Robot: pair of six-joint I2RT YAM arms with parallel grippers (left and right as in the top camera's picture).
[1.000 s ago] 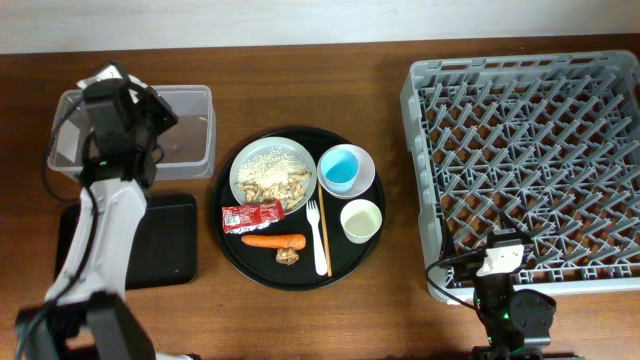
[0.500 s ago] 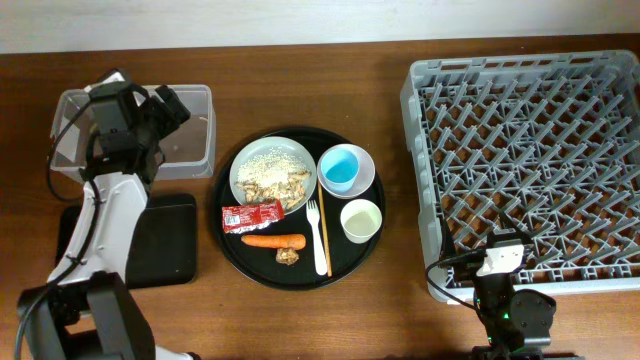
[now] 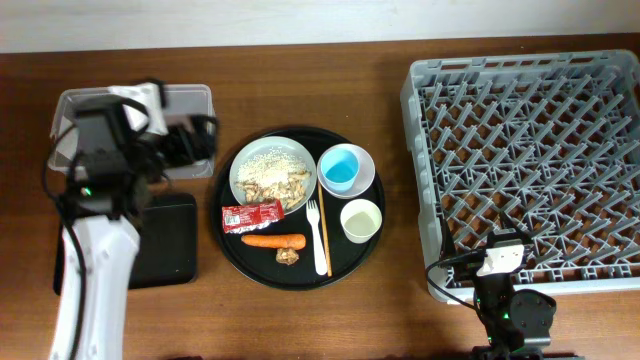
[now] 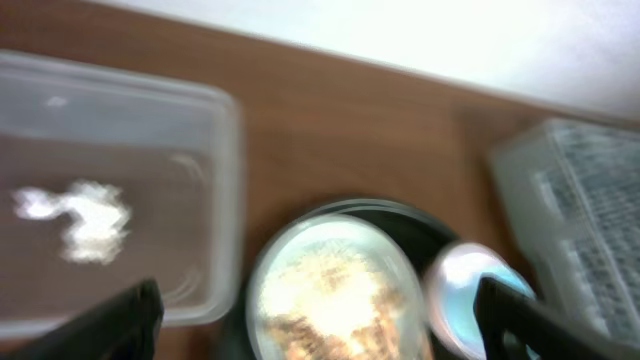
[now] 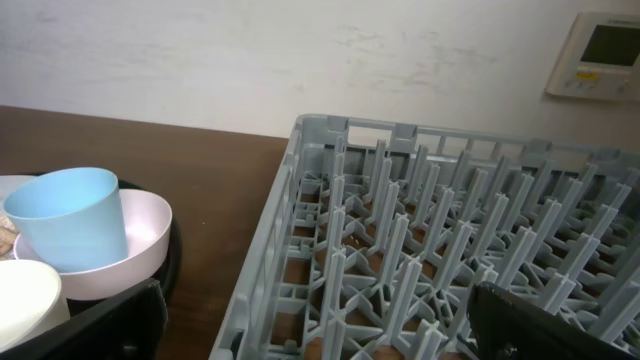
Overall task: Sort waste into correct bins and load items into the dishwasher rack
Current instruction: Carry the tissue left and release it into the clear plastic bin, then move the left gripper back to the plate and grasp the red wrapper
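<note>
Wooden table [image 3: 300, 80]: left gripper [image 3: 192, 140], wide open and empty at three o'clock of the clear tub [image 3: 190, 93], should take the red wrapper [image 3: 252, 214] from above; right gripper [image 5: 315, 325] likewise open, empty.

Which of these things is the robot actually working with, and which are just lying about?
Job: red wrapper, carrot, brown lump, napkin, rice plate, bowl, blue cup, white cup, fork, wooden stick, clear tub, shallow black tray, grey rack.
Just there: round black tray, wall panel.

Left wrist view blurred; clear tub [image 3: 190, 102] partly under the left arm [image 3: 97, 245].
</note>
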